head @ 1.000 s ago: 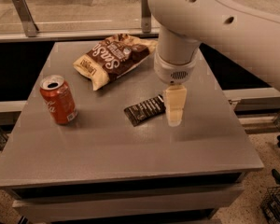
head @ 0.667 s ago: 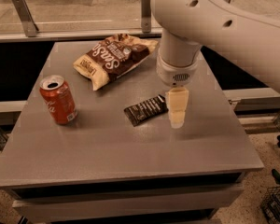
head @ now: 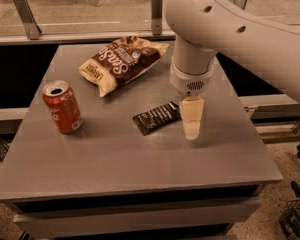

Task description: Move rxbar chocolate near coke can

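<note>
We record the gripper (head: 192, 131) pointing down over the grey table (head: 140, 169); whether spread or pressed together, we cannot tell; the rxbar chocolate (head: 156, 117), a flat black wrapper with pale lettering, lies just at its 9 o'clock; a chip bag (head: 121, 61) lies at 11 o'clock, behind the bar-to-can line; the coke can (head: 63, 106) stands upright, well apart at 9 o'clock.

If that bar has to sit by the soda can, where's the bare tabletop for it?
Bare: the front strip of the table, and the patch between the coke can and the rxbar chocolate. Crowded: the back, where the chip bag lies, and the bar's right end, where the gripper hangs close.
</note>
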